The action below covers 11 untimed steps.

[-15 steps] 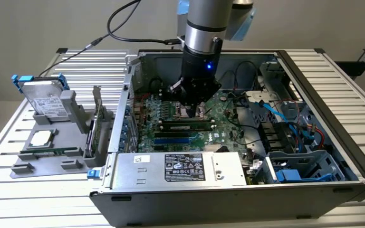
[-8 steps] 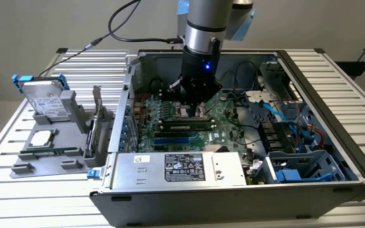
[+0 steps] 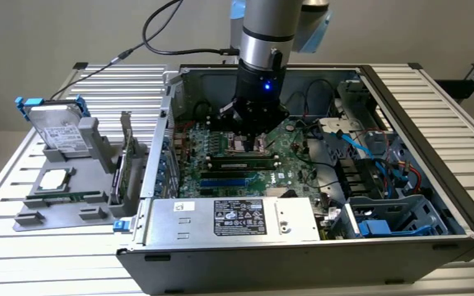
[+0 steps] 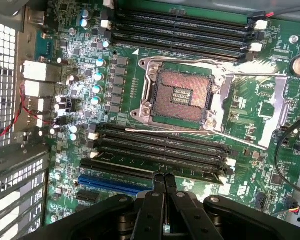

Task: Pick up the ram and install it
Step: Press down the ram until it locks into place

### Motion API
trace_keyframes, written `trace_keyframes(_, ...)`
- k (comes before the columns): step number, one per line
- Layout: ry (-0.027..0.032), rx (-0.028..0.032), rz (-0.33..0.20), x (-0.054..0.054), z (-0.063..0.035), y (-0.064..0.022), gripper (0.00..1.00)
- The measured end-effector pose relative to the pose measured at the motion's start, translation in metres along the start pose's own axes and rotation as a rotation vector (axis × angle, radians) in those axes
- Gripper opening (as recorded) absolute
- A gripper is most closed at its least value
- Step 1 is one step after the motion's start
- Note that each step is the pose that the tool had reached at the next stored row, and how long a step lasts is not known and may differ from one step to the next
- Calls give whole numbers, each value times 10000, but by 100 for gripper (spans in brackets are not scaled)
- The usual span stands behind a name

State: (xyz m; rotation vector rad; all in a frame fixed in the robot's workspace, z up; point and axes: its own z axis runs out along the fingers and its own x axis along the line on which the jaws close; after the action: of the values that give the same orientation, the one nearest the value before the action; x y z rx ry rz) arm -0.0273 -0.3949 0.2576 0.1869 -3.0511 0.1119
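Observation:
The ram (image 3: 241, 164), a narrow green stick with black chips, stands in a black memory slot on the motherboard (image 3: 291, 154) inside the open computer case. My gripper (image 3: 251, 147) hangs over the board just behind it, beside the CPU socket (image 4: 182, 95). In the wrist view the fingers (image 4: 155, 200) are pressed together with nothing between them, and the gripper (image 4: 164, 179) has its tips over the nearest of the lower memory slots (image 4: 160, 150). Whether the tips touch the ram I cannot tell.
The case wall (image 3: 158, 154) rises at the exterior view's left, and the power supply (image 3: 237, 219) blocks the front. Cables and a drive cage (image 3: 385, 216) crowd the right. Outside the case, a grey fixture (image 3: 64, 185) holds a hard drive (image 3: 60, 129); an upright card (image 3: 126, 157) stands beside it.

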Motion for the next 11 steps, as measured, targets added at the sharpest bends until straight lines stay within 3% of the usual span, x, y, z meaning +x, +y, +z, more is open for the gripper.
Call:
trace_keyframes(7, 30, -67, 804, 0, 1, 0, 10)
trace_keyframes(11, 11, -89, 1098, -1, 1, 0, 10)
